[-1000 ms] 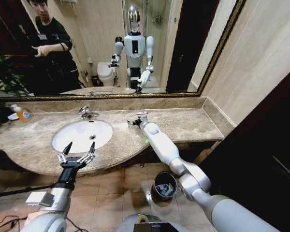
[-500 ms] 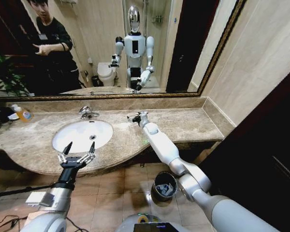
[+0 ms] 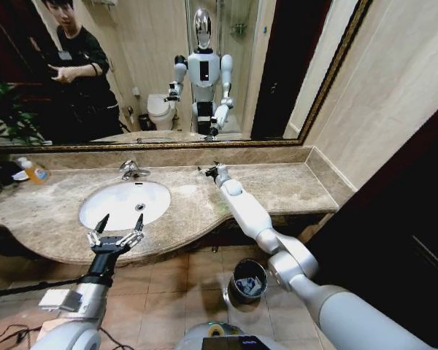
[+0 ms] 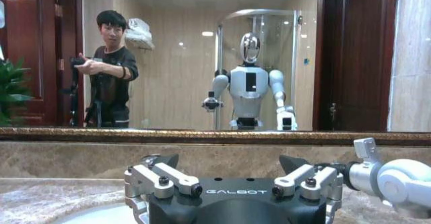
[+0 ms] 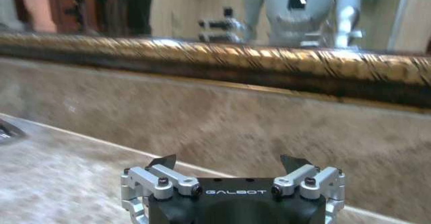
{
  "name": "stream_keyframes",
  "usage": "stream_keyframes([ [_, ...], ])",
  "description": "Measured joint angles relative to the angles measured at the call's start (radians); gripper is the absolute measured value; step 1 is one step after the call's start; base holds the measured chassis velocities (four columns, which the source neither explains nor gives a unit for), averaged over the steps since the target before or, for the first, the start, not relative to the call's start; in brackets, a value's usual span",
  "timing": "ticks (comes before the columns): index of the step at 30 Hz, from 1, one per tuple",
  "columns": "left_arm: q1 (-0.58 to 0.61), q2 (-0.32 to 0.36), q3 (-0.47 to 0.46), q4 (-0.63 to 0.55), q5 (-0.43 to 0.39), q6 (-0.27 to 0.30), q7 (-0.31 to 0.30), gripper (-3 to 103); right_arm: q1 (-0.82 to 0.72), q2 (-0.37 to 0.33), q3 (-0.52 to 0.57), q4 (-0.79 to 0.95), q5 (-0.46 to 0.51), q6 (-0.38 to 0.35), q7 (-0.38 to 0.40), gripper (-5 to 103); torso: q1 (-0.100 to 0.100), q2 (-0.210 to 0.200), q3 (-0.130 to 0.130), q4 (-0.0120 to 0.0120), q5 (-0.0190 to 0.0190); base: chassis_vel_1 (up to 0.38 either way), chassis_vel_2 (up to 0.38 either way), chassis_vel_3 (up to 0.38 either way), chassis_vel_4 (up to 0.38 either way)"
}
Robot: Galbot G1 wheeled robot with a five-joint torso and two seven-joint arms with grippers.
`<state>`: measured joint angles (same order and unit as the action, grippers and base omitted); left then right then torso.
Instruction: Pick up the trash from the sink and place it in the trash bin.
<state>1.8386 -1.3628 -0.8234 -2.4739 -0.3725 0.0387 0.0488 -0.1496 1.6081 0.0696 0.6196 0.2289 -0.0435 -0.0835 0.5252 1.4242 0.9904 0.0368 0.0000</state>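
The white oval basin (image 3: 124, 203) sat in the left-centre of the head view, set into the beige marble counter (image 3: 277, 188), and its bowl looked bare: no tissue, tube or packet could be made out in it. The small round black bin with a shiny rim (image 3: 247, 281) stood on the tiled floor in the lower middle of the frame, below the counter's edge, with something pale and bluish lying inside, probably litter already dropped there.

The left gripper (image 3: 116, 232) hung at the near rim of the basin in the lower left, its dark fingers spread wide and holding nothing; its wrist view showed the same open jaws. The right gripper (image 3: 212, 172) reached out over the counter in the upper middle of the frame, close to the backsplash and well right of the chrome faucet (image 3: 131, 170). In the right wrist view its two dark fingertips (image 5: 163, 161) stood apart and empty, pointed at the gold-framed mirror edge.

By my reading the picking was near its end or finished, with both arms empty. Any next move would call for a check of the basin for leftovers.

An orange-yellow soap bottle (image 3: 33, 172) stood at the far left of the counter, out of the way. The faucet was the only obstacle near the basin.
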Motion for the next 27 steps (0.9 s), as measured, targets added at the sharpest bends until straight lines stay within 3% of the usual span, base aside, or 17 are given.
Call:
stream_keyframes([
  [12, 0.000, 0.000, 0.000, 0.000, 0.000, 0.000, 0.000, 100, 0.050, 0.000, 0.004, -0.100, 0.069, -0.109, -0.024, 100, 0.000, 0.000, 0.000, 0.0000, 0.0000, 0.000, 0.000, 0.000, 0.000],
  [27, 0.000, 0.000, 0.000, 0.000, 0.000, 0.000, 0.000, 100, 0.023, 0.000, 0.000, -0.041, 0.040, -0.158, -0.066, 100, 0.000, 0.000, 0.000, 0.0000, 0.0001, 0.000, 0.000, 0.000, 0.000],
])
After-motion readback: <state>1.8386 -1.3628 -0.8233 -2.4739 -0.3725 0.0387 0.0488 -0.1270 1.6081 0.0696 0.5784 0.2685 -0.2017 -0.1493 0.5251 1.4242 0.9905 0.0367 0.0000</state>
